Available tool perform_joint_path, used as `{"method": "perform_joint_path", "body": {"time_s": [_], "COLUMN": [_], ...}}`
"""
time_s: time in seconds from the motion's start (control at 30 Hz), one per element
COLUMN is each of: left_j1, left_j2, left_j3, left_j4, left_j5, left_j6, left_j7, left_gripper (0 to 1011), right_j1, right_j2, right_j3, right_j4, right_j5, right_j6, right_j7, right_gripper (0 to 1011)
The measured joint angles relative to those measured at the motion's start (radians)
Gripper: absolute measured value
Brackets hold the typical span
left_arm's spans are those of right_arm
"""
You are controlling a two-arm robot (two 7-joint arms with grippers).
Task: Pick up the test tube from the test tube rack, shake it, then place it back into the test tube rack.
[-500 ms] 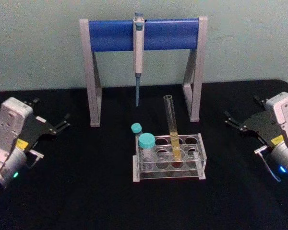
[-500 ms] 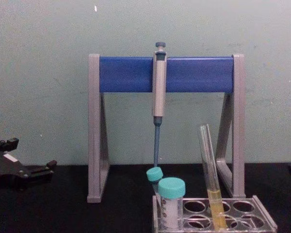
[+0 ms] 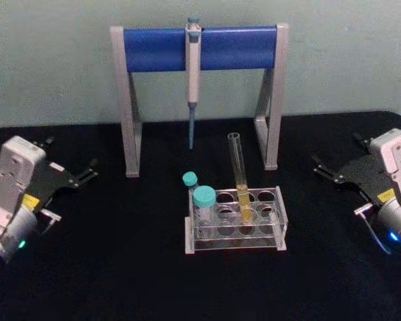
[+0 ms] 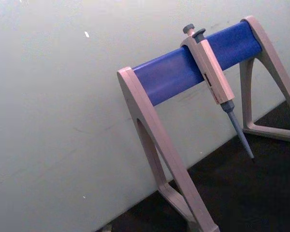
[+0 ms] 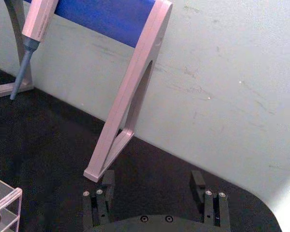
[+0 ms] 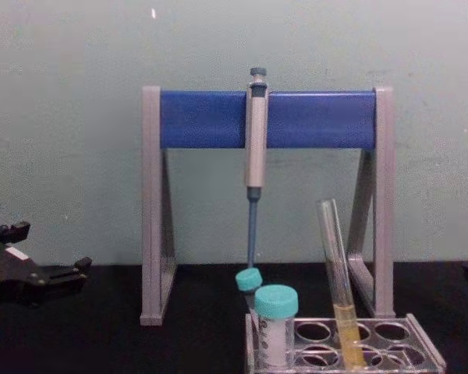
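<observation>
Head view: the test tube (image 3: 240,175) stands in a rear hole of the test tube rack (image 3: 235,242), long axis near upright, open mouth up and tipped slightly left. Bare black tabletop (image 3: 120,267) flanks the rack. The left gripper (image 3: 72,154) and right gripper (image 3: 335,150) sit well apart from it, fingers spread. The pipette stand (image 3: 130,100) rises behind.

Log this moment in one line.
phase: pre-grasp | tube: in rack, leaning | left gripper: open, parked left | right gripper: open, parked right
</observation>
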Motion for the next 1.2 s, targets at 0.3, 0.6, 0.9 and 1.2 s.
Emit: {"method": "perform_joint_path", "body": {"time_s": [0.3,0.6,0.9,1.2], "left_j1": [0.000,0.000,0.000,0.000], "left_j2": [0.000,0.000,0.000,0.000], "left_j3": [0.000,0.000,0.000,0.000], "left_j4": [0.000,0.000,0.000,0.000], "left_j5": [0.000,0.000,0.000,0.000], "left_j6": [0.000,0.000,0.000,0.000], "left_j7": [0.000,0.000,0.000,0.000], "left_gripper": [1001,1001,1001,1001], "right_j1": [0.000,0.000,-0.007,-0.023], "right_j2": [0.000,0.000,-0.011,-0.012], "right_j3": [0.000,0.000,0.022,0.059], "right_j4": [0.000,0.000,-0.001,-0.022], "right_j5": [0.000,0.000,0.005,0.095], "right_j6": [0.000,0.000,-0.007,-0.081], "right_j7": [0.000,0.000,0.004,0.147], "right_gripper": [1000,1000,1000,1000]}}
